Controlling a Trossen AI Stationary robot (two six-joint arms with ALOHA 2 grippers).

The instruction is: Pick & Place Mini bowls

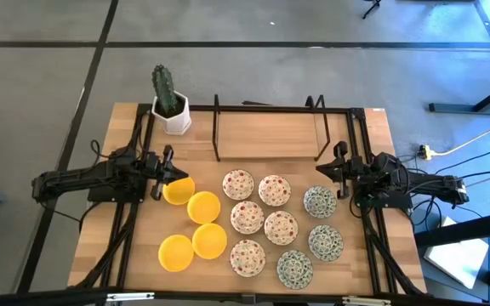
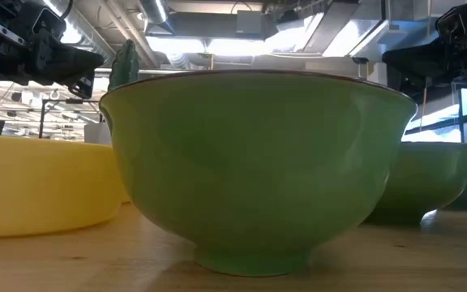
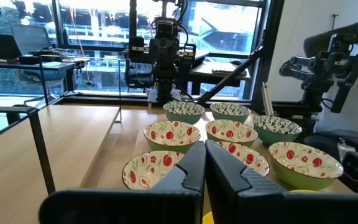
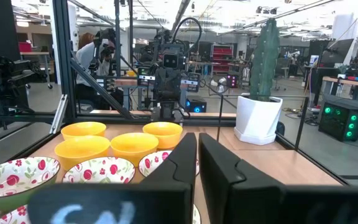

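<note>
High view shows you the mini bowls (image 1: 253, 223) clustered on the table's near half. Your left gripper (image 1: 167, 174) waits at the far yellow bowl (image 1: 178, 190), fingers nearly together; the right gripper (image 1: 337, 172) likewise narrow, empty.

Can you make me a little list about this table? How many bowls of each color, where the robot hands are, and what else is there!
yellow bowls: four, at the left of the group
red-flowered bowls: five, in the middle
green-patterned bowls: three, at the right
left gripper: shut, beside the yellow bowls, holding nothing
right gripper: shut, beside the green-patterned bowls, holding nothing
cactus: in a white pot at the table's far left corner
black rack: at the table's far edge
table: wooden
</note>
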